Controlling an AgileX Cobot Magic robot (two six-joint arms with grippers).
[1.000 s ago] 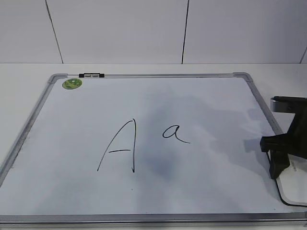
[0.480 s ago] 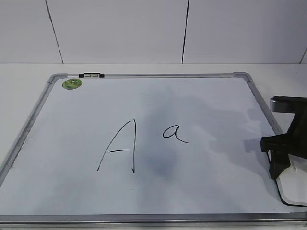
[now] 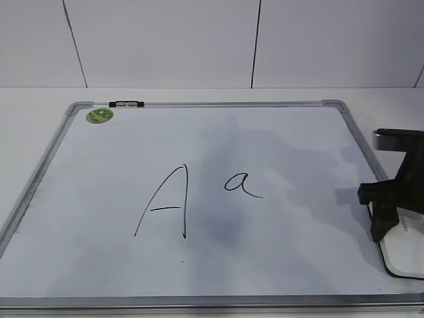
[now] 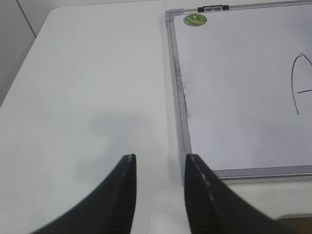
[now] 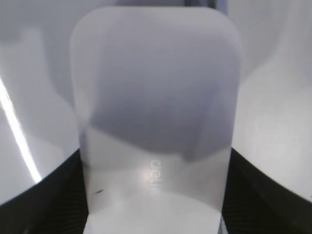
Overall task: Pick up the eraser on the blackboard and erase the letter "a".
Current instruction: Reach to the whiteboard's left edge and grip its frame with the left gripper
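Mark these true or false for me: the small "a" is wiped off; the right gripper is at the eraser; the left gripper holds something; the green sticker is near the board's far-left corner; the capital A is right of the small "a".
1. The small "a" is wiped off: false, it is intact on the board.
2. The right gripper is at the eraser: true, its fingers flank it.
3. The left gripper holds something: false, it is open and empty.
4. The green sticker sits near the far-left corner: true.
5. The capital A is right of the "a": false, left.
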